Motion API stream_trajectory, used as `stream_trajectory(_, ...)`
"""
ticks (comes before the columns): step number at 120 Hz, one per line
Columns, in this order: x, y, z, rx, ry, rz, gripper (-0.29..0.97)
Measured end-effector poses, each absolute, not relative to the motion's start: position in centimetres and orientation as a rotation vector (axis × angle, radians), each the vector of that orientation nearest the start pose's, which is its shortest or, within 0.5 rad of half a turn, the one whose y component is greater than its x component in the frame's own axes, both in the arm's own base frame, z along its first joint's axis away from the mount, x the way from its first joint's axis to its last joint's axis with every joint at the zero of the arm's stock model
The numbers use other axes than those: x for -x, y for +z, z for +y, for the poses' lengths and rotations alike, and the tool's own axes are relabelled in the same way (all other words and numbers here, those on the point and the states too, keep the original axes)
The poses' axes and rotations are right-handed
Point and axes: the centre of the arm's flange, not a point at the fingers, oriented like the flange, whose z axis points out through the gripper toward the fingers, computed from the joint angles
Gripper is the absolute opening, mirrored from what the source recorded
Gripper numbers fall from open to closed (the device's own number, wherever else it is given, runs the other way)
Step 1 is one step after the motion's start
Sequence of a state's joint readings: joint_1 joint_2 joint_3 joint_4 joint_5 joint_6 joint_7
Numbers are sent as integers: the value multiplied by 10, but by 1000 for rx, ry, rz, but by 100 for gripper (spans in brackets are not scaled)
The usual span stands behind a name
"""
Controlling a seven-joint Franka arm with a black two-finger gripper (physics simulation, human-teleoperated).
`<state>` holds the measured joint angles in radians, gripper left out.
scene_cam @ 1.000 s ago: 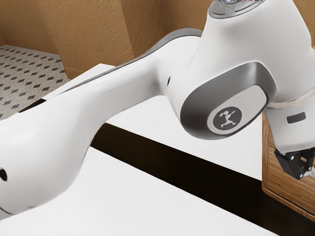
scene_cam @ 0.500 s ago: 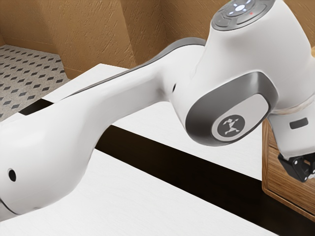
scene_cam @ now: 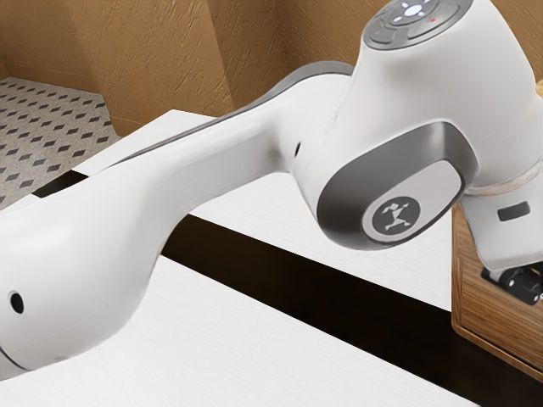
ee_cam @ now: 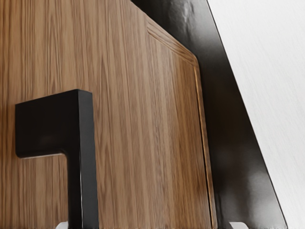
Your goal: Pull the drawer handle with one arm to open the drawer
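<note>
With fingers hidden, apart or together I cannot tell, the gripper [scene_cam: 521,286] is hovering at the black handle [ee_cam: 80,157] on the wooden drawer front [ee_cam: 143,109] beside the white surface [scene_cam: 254,348], seemingly lining up a grasp before pulling it straight outward.

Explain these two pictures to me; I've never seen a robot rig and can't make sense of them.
The big white shape is a robot arm, seen from a camera at its side. It reaches over a white table to a wooden drawer at the exterior view's right. Its black gripper is right at the wood. The other picture comes from a camera on the arm's hand: it looks closely at the drawer's front and its black handle. Whether the gripper holds the handle, I cannot tell.
</note>
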<state>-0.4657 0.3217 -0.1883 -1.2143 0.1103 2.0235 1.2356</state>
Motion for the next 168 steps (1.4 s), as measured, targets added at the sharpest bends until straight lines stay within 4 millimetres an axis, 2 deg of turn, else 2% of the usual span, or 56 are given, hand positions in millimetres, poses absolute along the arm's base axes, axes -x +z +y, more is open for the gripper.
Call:
stream_trajectory(35, -553, 662, -382, 1701, -579, 2340, 27)
stream_trajectory(57, -546, 669, -374, 1720, -518, 2348, 27)
stream_trajectory(89, -538, 669, -368, 1742, -443, 2368, 25)
stream_trajectory(108, -536, 667, -368, 1753, -420, 2379, 28)
stream_trajectory(128, -531, 672, -367, 1766, -423, 2386, 14)
stream_trajectory(158, -524, 674, -366, 1783, -405, 2392, 11)
stream_trajectory(168, -515, 677, -364, 1782, -392, 2395, 10)
